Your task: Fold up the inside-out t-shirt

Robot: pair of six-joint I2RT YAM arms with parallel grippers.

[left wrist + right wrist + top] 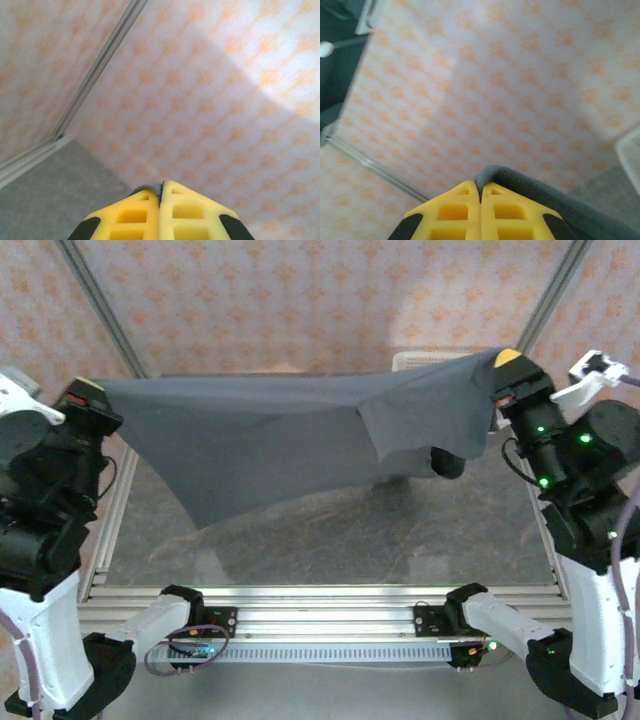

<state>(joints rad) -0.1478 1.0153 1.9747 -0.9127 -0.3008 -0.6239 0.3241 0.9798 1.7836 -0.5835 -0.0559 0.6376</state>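
Inside-out t-shirt [280, 440] is hanging stretched out in the air above the grey tabletop [350, 540]. The left hand [88, 398] is pinching one top corner tight, and the right hand [507, 362] is pinching the other. Both hands are squeezed closed on the cloth. Its bottom part is drooping down toward the tabletop.

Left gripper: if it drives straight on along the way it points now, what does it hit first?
Left gripper, shut on the t-shirt edge, aims at the orange-patterned wall. The path looks free up to it, so probably the wall first, though depth is unclear.
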